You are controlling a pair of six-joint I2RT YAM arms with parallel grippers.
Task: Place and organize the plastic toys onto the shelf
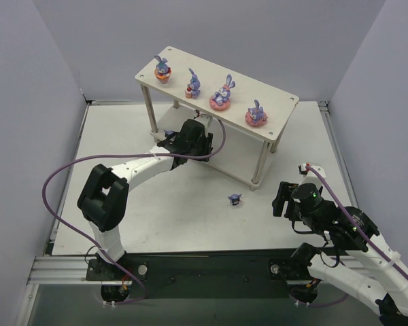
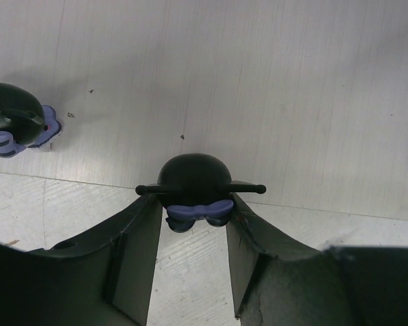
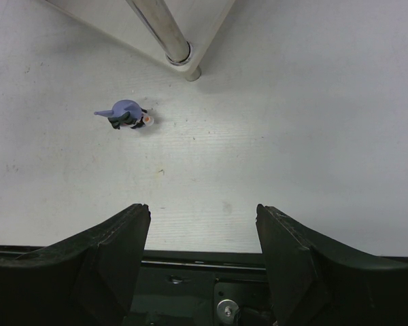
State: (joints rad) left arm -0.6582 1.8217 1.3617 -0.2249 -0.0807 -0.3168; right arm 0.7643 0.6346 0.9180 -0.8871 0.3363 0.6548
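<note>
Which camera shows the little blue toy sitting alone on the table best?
The right wrist view: the blue toy is close and unblocked, near the shelf leg. The top view shows it only tiny. The left wrist view misses it.

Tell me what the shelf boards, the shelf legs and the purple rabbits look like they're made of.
Shelf boards: probably pale wood, with a matte whitewashed look and faint grain.
Shelf leg: seems to be metal; a bright streak runs along the round tube.
Purple rabbits: likely moulded plastic, with smooth saturated colours and a slight sheen.
</note>
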